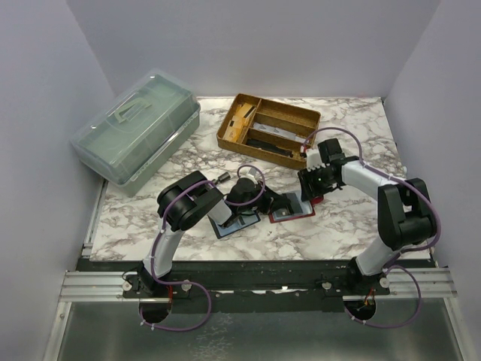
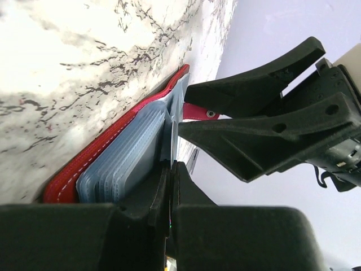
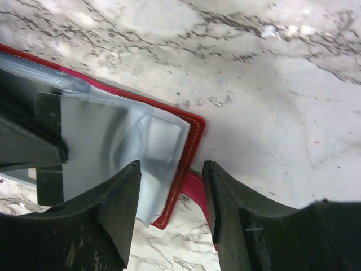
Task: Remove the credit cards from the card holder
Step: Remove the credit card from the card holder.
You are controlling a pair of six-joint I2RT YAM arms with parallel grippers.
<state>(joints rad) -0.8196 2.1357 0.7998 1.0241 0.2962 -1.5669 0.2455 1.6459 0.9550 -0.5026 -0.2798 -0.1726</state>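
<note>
1. Card holder [image 1: 291, 211], red, lies open at the centre of the marble table [image 1: 338, 233], seen from above. The left gripper [image 1: 272, 203] sits at its left edge and the right gripper [image 1: 310, 184] at its back right corner. A wooden tray [image 1: 268, 124] and a green lidded box [image 1: 139, 128] stand further back.
2. Left wrist view: the clear sleeves [image 2: 127, 166] form a pale blue stack inside the red cover. The left fingers are pinched tight on 1 thin clear sleeve [image 2: 171, 138], which stands upright.
3. Right wrist view: the right fingers stand a narrow gap apart, holding nothing, over the holder's corner and its red strap [image 3: 194, 197].
</note>
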